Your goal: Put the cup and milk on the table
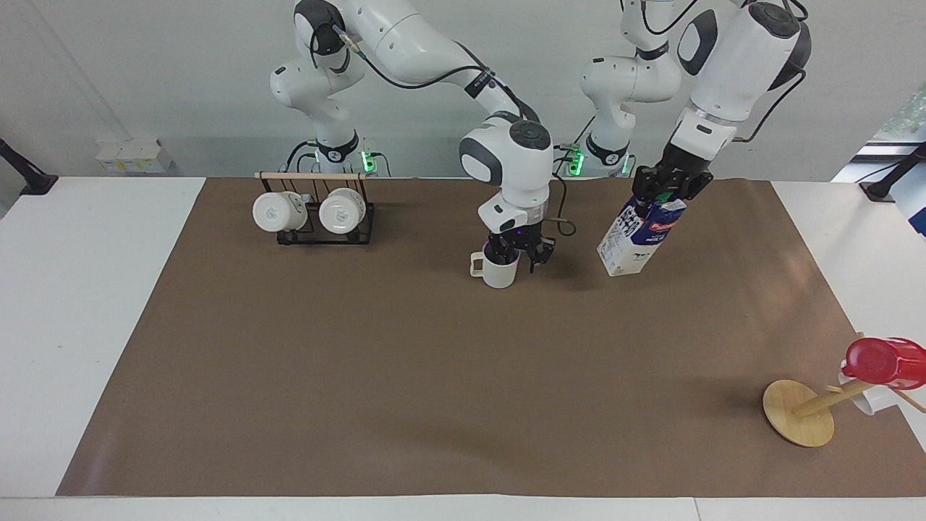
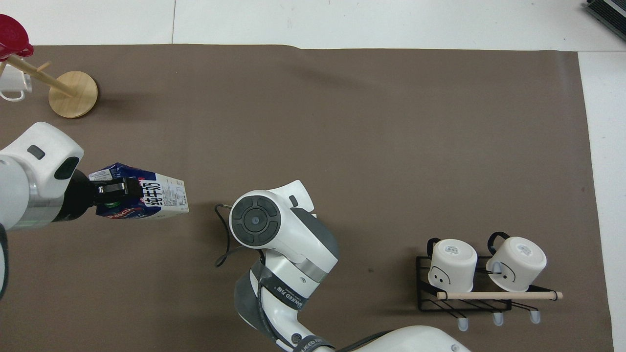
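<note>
Milk (image 1: 633, 237): tilted, cap end up, clamped at the top by left gripper (image 1: 669, 189).
Cup (image 1: 498, 269): upright on table (image 1: 362, 362), handle toward rack (image 1: 318, 217).
Right gripper (image 1: 519, 255): fingers spread around cup rim.

White rounded arm (image 1: 405, 43) casings, dark grey joint caps, black cables, black pincers, green base lights

Bright, even light from above fills both views. Soft shadows lie on the paper sheet (image 1: 405, 376) beside the milk (image 1: 631, 235) and the wooden disc (image 1: 798, 412). The sheet is matte, without glare. Focus is sharp across the frame, with no motion blur.
</note>
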`<state>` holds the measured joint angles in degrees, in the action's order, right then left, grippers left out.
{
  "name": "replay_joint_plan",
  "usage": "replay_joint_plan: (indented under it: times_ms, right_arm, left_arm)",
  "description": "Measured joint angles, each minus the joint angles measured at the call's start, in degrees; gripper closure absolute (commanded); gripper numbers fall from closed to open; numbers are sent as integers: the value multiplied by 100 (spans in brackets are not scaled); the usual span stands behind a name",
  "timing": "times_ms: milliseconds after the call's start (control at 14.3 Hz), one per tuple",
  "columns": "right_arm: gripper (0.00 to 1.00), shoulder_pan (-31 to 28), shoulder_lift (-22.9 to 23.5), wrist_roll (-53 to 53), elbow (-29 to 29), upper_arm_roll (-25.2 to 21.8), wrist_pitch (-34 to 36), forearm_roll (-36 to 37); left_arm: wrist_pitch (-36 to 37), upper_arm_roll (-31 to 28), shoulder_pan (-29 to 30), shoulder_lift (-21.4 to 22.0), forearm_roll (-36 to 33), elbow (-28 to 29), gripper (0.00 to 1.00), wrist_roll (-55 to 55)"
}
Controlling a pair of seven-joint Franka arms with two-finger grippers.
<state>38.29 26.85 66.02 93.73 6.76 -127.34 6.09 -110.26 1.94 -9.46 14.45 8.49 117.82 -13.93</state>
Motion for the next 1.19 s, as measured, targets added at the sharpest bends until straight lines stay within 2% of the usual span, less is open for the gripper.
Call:
replay_joint_plan:
  times_ms: [280,421,771,981,1192]
  right_arm:
    - [0,-67,-205,1,-228,-61,1,5]
    - [0,-261,-447,-11,-235,-75,35,15]
    - [0,-1162,-1372,-1209,-218,-79,1093,24]
    - [0,-1657,-1762,-1804,-205,-81,1533,24]
    - [0,-2250,-2072,-2695,-189,-85,2076,24]
  left_arm:
    - [0,5,-284,0,14,-3,48,-82]
    - [-5,5,-481,0,16,-8,48,-286]
    - [-10,12,-914,-22,16,-2,49,-678]
    - [-70,11,-1156,-102,17,70,49,-879]
    - [-466,21,-1399,-196,-16,320,49,-1117]
